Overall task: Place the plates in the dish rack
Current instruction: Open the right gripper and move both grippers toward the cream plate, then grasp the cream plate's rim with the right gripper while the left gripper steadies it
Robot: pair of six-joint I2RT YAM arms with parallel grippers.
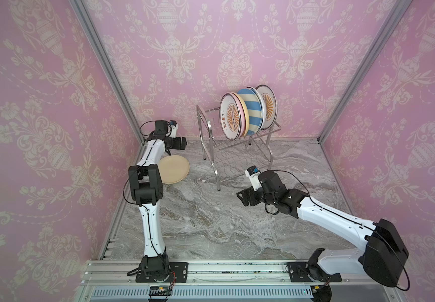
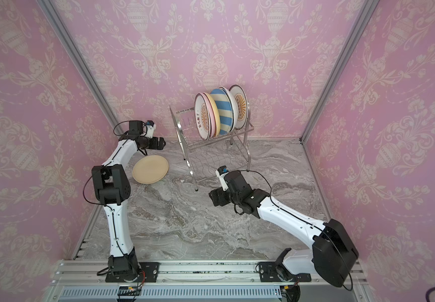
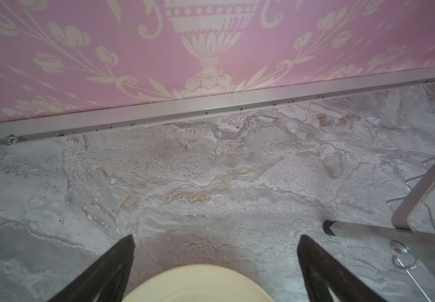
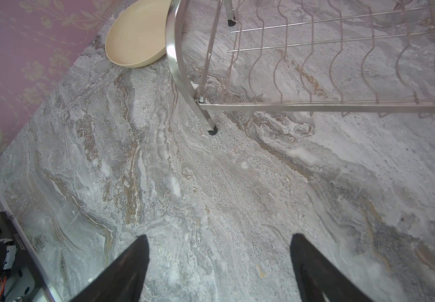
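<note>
Starts at the base rail hard under the lens in both top views, then meets the right gripper, spread wide above bare marble, holding nothing, well apart from the cream plate. Finds that plate lying flat on the stone, just beside the dish rack, partly hidden by the left arm's elbow, with the left gripper poised above and beyond it. Notes the racked plates standing on edge, crowded at one end of the upper tier, with free slots toward the cream plate's side. Moves to the left wrist view: shows the left gripper gaping and empty, the cream plate peeking in between its fingers, apparently untouched, a rack leg near. Moves to the right wrist view: shows the right gripper equally wide over stone, the cream plate and a rack leg well ahead. Judges the plate stiff, smooth, likely breakable, middling in weight; favours pinching the upturned rim on the side away from the rack. Warns of the rack's side frame and leg close by on any lift toward the tier.
</note>
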